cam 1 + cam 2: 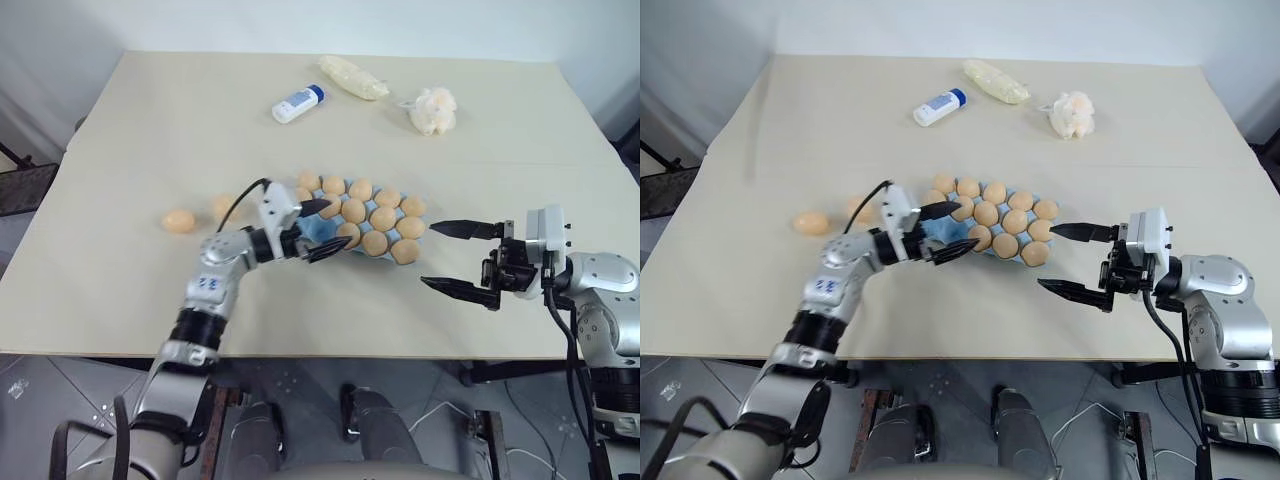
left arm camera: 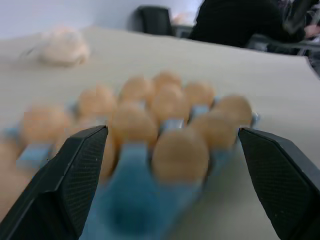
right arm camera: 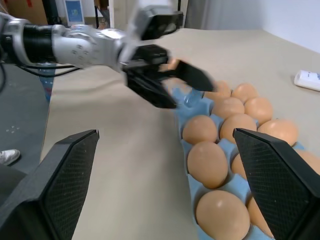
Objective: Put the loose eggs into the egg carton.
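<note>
The light blue egg carton (image 1: 316, 231) lies mid-table, most cups filled with tan-orange eggs. My left gripper (image 1: 340, 222) is open at the carton's left end, its fingers straddling that end over a bare blue cup, and holds nothing. The left wrist view looks across the filled rows between its fingers (image 2: 75, 175). Two loose eggs (image 1: 178, 221) (image 1: 224, 207) rest on the table left of the carton, the nearer one partly behind my arm's cable. My right gripper (image 1: 426, 254) hovers open and empty just right of the carton, pointing at it.
At the table's far side lie a white bottle with a blue cap (image 1: 298, 104), a pale yellow bag (image 1: 352, 77) and a white tissue wad (image 1: 433, 110). A person in dark clothes (image 2: 240, 20) sits beyond the table.
</note>
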`<state>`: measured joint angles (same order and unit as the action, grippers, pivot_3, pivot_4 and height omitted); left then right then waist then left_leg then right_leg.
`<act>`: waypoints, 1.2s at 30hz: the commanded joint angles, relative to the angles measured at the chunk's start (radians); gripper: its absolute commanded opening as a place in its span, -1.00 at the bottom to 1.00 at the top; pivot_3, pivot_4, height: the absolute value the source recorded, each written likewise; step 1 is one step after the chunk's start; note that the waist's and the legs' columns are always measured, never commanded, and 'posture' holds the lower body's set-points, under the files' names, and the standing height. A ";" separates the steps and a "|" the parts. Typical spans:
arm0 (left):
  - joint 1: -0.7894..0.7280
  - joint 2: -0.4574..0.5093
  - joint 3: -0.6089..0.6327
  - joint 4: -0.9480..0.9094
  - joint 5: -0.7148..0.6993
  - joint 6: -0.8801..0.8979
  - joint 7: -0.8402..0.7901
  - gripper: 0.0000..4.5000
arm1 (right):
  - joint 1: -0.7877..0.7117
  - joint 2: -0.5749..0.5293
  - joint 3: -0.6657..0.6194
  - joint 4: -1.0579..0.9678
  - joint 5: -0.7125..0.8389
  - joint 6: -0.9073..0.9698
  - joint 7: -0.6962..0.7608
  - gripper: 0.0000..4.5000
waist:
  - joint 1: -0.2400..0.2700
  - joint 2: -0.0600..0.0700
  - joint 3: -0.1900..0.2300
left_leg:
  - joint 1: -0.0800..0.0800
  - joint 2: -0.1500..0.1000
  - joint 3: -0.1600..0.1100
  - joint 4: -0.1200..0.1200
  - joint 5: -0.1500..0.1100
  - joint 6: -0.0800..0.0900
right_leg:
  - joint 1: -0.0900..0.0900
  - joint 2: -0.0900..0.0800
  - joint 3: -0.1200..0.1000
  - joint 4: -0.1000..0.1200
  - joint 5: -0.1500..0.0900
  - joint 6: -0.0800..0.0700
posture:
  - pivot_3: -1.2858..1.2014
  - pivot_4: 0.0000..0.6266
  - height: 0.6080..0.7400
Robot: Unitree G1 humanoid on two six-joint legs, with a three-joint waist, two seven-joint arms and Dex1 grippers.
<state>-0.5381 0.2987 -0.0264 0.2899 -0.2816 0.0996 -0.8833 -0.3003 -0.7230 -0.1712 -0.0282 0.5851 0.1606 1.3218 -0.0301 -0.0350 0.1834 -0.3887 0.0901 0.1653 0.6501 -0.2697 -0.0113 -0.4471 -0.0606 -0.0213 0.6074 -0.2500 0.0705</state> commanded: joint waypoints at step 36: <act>0.061 0.311 0.328 0.094 0.039 0.154 0.385 0.98 | -0.196 -0.013 0.048 0.175 -0.037 -0.011 0.112 1.00 | 0.001 0.001 0.000 | 0.001 0.007 0.009 -0.001 -0.005 -0.006 | -0.005 0.002 -0.003 0.001 -0.003 -0.006 | 0.03 -0.52 1.00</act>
<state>-0.4603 0.5963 0.3028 0.3762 -0.2478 0.2778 -0.4837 -0.5001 -0.7158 -0.0888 0.1707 0.5383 0.1536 1.4309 -0.0289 -0.0342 0.1837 -0.3878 0.0972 0.1741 0.6490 -0.2754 -0.0176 -0.4528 -0.0583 -0.0248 0.6099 -0.2536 0.0640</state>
